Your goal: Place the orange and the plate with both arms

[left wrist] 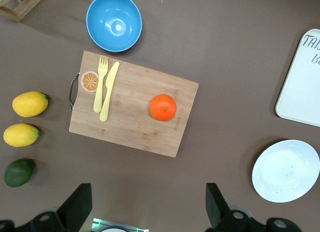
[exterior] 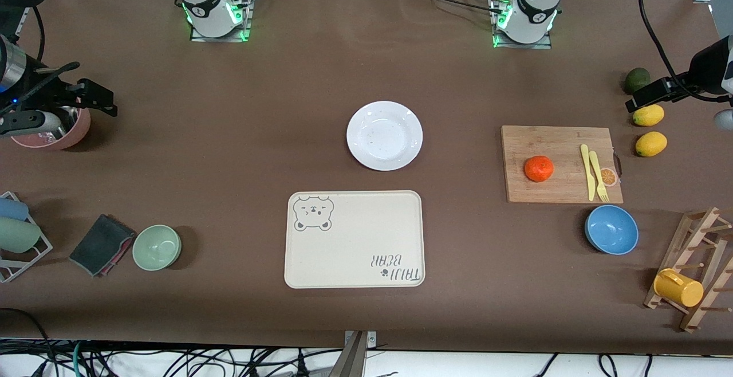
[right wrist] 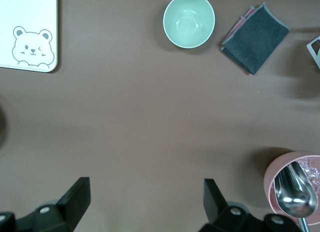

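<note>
The small glossy orange (exterior: 539, 168) sits on the bamboo cutting board (exterior: 550, 188) toward the left arm's end, apart from the yellow plastic knife and fork (exterior: 594, 173). The round white plate (exterior: 384, 135) lies mid-table, just beyond reach of the cream bear-print tray (exterior: 355, 239), which is nearer the camera. The left gripper (left wrist: 147, 212) hovers by the board, fingers spread wide, empty. The right gripper (right wrist: 146, 209) hangs over bare table beside a pink bowl (right wrist: 295, 187), fingers spread too.

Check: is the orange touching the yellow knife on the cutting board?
Apart. The left wrist view shows bare cutting board between the orange and the yellow knife; the front view agrees.
</note>
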Controlling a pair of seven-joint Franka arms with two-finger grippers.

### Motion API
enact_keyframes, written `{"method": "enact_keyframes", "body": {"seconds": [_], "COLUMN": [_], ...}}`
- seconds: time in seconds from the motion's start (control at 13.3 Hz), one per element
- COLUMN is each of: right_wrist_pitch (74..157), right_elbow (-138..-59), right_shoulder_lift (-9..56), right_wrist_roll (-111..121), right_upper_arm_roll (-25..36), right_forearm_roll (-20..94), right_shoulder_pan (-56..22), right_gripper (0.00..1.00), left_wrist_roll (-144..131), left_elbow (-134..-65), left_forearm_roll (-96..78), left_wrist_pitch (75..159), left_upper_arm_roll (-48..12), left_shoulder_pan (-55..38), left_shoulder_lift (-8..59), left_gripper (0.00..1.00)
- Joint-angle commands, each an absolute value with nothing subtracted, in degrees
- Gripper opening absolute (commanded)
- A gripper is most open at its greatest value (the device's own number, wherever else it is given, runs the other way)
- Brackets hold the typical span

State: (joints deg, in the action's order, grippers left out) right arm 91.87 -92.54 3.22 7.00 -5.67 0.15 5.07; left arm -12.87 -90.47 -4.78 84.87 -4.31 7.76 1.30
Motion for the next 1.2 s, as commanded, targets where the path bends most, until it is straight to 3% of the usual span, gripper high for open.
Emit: {"method": "enact_keyframes", "body": {"seconds": [0.0,1.13], "right_wrist_pitch": [92.2,92.3], "right_elbow": [-92.8,-92.7], "right_shoulder_lift": [2.7,2.8], "right_wrist_roll": [7.1,7.1], "right_upper_arm_roll": [-5.8,-5.8], "right_forearm_roll": [1.0,1.0], "right_shoulder_pan": [5.6,5.6], "right_gripper": [1.00,1.00], "left_wrist_roll": [-11.6,-11.4], "left_elbow": [-89.3,-89.6], "left_forearm_roll": [-6.0,-5.7], "left_wrist_pitch": [84.2,82.7], "left_upper_arm_roll": [-4.3,-4.3], "left_shoulder_pan": [8.6,9.6], "left_shoulder_lift": [1.8,1.7], "left_gripper": [1.00,1.00]}}
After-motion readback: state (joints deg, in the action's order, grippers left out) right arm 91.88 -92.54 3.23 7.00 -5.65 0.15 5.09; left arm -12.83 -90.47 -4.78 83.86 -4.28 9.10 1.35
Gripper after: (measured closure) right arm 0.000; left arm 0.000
